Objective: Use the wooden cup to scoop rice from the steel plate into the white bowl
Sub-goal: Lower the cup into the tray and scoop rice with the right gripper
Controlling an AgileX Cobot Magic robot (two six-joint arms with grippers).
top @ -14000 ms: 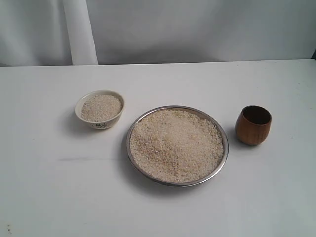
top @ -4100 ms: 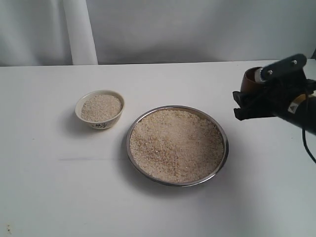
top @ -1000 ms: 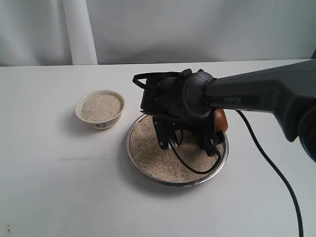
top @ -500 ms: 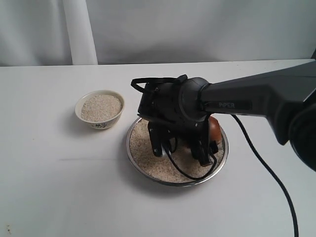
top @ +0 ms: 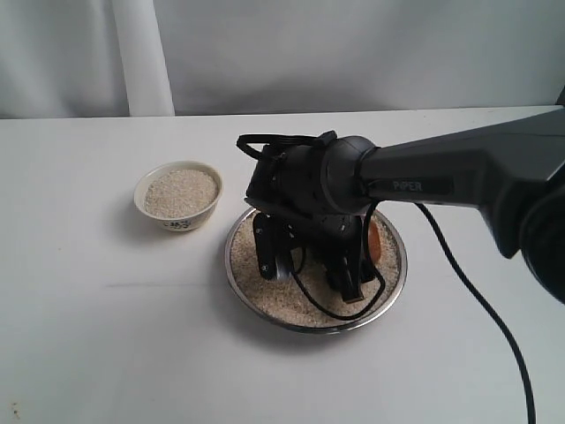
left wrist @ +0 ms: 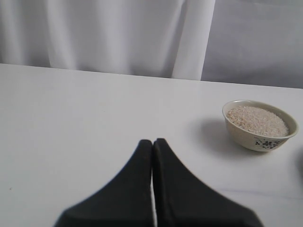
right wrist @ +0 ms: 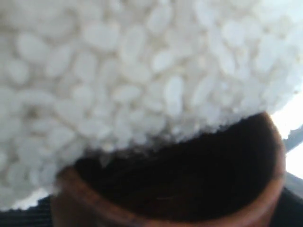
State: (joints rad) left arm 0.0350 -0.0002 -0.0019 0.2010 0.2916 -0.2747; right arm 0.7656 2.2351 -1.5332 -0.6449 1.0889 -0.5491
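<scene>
The steel plate (top: 265, 311) lies mid-table, heaped with rice (top: 275, 296). My right gripper (top: 340, 265) hangs low over it, shut on the wooden cup (top: 374, 240), of which only a reddish sliver shows behind the arm. In the right wrist view the cup (right wrist: 265, 189) is tipped with its mouth pushed against the rice (right wrist: 118, 71), which lies across the upper side of the mouth; the dark inside still shows. The white bowl (top: 205, 212) stands left of the plate, full of rice. My left gripper (left wrist: 152, 142) is shut and empty over bare table, the bowl (left wrist: 246, 139) some way beyond it.
The right arm (top: 459, 172) and its black cable (top: 477, 291) stretch from the right edge across the plate. A white curtain (top: 353, 53) backs the table. Bare tabletop (top: 132, 336) spreads in front and to the left.
Over the last second the right gripper has sunk lower and shifted a little left over the plate, and the cup has gone further out of sight behind it, towards the rice. The bowl and plate have not moved.
</scene>
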